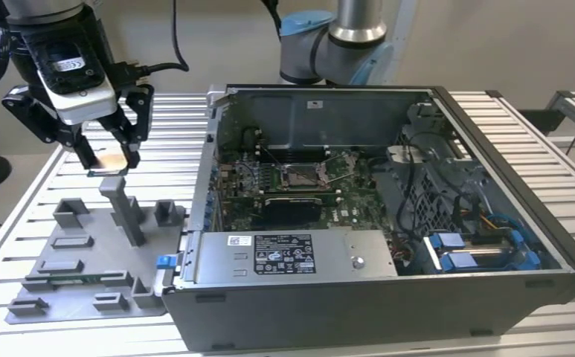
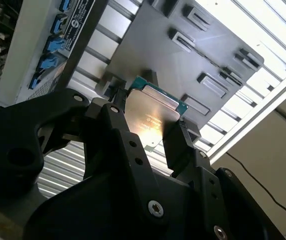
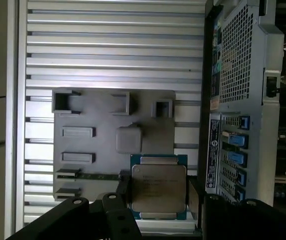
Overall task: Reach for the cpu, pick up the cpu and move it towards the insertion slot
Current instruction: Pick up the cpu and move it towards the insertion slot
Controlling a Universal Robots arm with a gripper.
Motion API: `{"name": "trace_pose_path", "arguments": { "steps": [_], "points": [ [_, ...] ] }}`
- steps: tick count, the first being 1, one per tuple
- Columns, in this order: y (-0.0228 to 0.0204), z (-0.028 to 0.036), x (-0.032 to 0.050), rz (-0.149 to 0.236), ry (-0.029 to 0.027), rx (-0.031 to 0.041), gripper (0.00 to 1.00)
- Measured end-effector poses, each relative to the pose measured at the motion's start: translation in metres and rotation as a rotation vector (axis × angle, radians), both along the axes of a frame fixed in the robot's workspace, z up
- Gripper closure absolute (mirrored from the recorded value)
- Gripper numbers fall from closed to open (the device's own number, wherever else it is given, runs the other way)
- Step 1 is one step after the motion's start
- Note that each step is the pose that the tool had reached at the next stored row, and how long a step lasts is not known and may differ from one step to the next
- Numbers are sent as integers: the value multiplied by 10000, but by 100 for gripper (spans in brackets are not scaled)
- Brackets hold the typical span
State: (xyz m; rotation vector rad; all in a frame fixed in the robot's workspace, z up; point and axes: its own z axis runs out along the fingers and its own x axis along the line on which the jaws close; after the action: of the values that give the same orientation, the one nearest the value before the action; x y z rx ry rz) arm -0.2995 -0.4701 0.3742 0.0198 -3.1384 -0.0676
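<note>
My tool (image 1: 109, 162), a black two-fingered clamp on the arm's wrist, is closed on the cpu (image 1: 111, 158), a small thin square chip with a pale silvery-beige top and a green rim, gripped flat by two opposite edges. In the exterior view the chip hangs in the air just above the tall upright post (image 1: 124, 210) of the grey plastic fixture plate (image 1: 79, 294), which lies on the ribbed aluminium worktop (image 1: 29, 186) at that view's left. The insertion slot (image 1: 297, 175), a square socket with a shiny metal frame and dark centre on the green board, sits inside the open dark grey computer case (image 1: 367, 286), well apart from the chip. I judge the chip to be very light and stiff but delicate. Its smooth metal lid looks slippery and its underside should not be touched, so the edges are the right place to hold it, with only modest squeeze and the chip kept level. The exterior view alone gives me the socket and the gap between it and the chip. The first wrist view looks squarely onto the chip's top (image 3: 158, 192), showing it square to my fingers (image 3: 121, 192) with the fixture plate (image 3: 97, 145) behind. The second wrist view comes in at a slant and shows the finger pads (image 2: 175, 142) bearing on the chip's rim (image 2: 150, 112), under a patch of glare.
</note>
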Motion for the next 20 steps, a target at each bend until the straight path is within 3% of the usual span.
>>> {"name": "trace_pose_path", "arguments": {
  "steps": [20],
  "points": [
    [5,0,177,1,0,1,100]
  ]
}}
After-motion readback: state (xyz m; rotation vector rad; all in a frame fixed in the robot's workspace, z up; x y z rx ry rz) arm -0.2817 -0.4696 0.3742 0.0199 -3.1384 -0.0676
